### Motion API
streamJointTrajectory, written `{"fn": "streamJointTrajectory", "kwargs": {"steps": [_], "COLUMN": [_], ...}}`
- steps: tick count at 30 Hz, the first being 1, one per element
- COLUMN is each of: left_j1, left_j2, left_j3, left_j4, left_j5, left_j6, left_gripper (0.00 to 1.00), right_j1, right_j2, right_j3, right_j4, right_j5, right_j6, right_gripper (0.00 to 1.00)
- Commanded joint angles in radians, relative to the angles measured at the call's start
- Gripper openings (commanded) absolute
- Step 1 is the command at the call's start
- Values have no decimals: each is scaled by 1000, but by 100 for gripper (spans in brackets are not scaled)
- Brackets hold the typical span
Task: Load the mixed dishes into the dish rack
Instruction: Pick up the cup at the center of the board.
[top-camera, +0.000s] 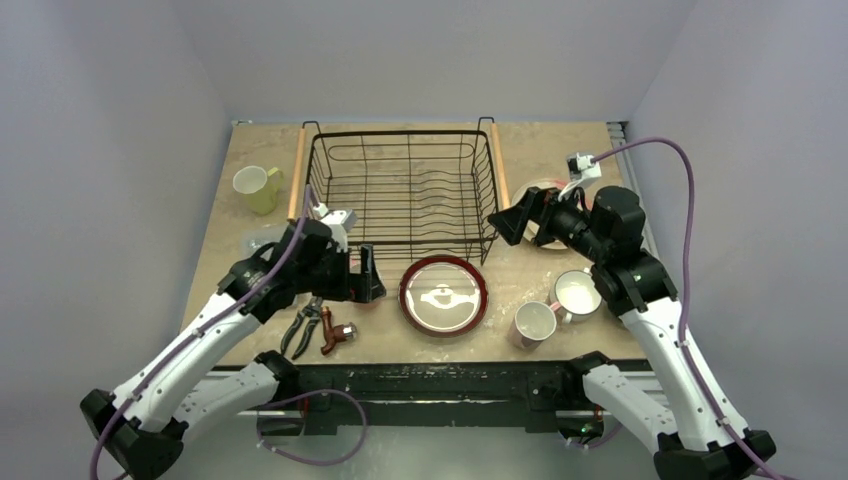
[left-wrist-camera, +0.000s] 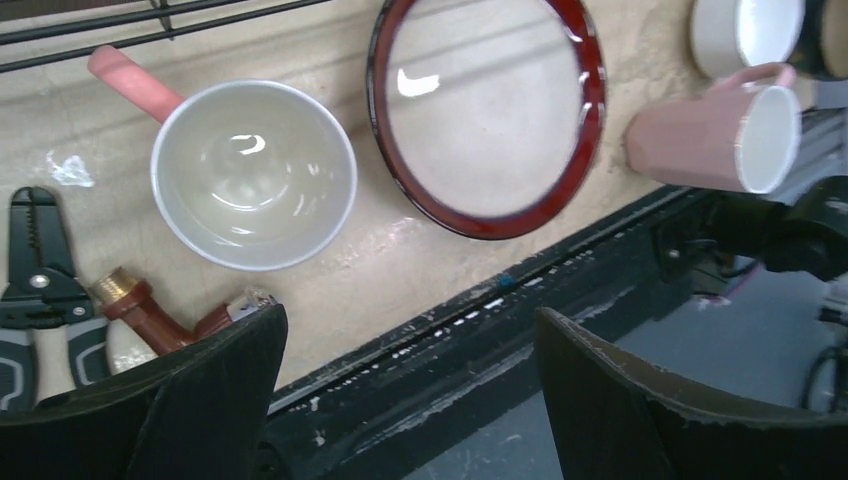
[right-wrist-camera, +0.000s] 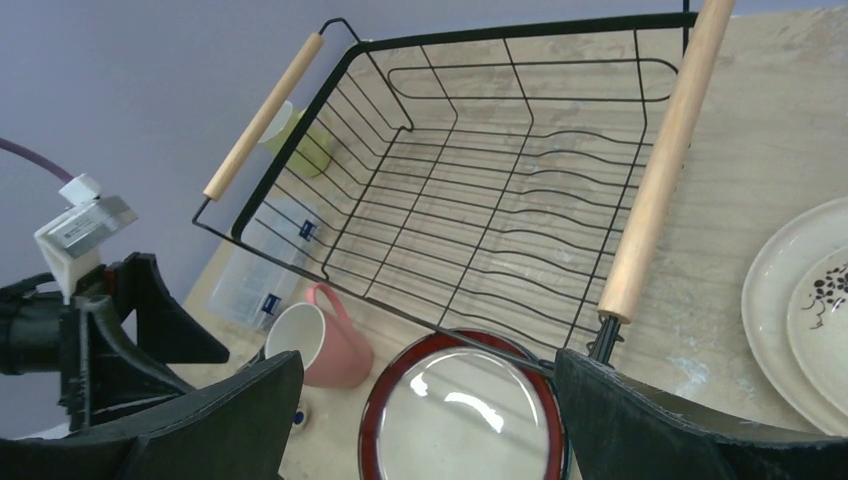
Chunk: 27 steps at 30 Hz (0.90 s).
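1. Progress. The surface (top-camera: 240, 150) carries every item; loading has not begun. The dish rack (top-camera: 420, 195) stands at the far centre, and no dish shows inside it.
- The cream plate (right-wrist-camera: 800, 320) lies flat just to the right of the rack's right handle.
- The red plate (top-camera: 443, 295) lies flat just in front of the rack's near wall.
- The yellow-green mug (top-camera: 256, 188) stands beside the left handle.
- The white mug (top-camera: 578, 292) and a pink mug (top-camera: 535, 322) stand side by side to the right of the red plate.
- A second pink mug (left-wrist-camera: 253, 175) stands upright left of the red plate, close to the rack's front left corner.

By this count, two plates and four mugs remain to be loaded.

2. Arm pose.
- The left arm (top-camera: 200, 335) is bent and reaches in toward the rack's front left corner. The left pincer (left-wrist-camera: 408, 315) is spread wide, holds nothing, and hangs above the second pink mug without touching it.
- The right arm (top-camera: 660, 320) is raised beside the right handle, over the cream plate. The right pincer (right-wrist-camera: 428, 360) points toward the rack and red plate. It is fully spread and empty.
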Motion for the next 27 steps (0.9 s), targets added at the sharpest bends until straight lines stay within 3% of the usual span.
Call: {"fn": "streamJointTrajectory", "kwargs": {"steps": [1, 5, 11, 14, 27], "left_j1": [-107, -174, -190, -190, -218], "left_j2": [92, 185, 295, 336, 515], "left_j3": [46, 65, 96, 107, 136], "left_j4": [44, 88, 107, 110, 117], "left_j5": [-285, -391, -474, -486, -477], "left_j6": [-17, 14, 58, 67, 42], "left_gripper": [89, 83, 69, 61, 47], "right_j1": [2, 2, 1, 1, 2], "right_j2": [-19, -21, -11, -6, 13], "right_j3": [-14, -9, -4, -5, -3], "right_j4": [46, 36, 21, 20, 4], "right_j5": [-51, -47, -33, -35, -20], "right_j6": [18, 11, 1, 4, 1], "right_gripper": [99, 99, 99, 99, 99]}}
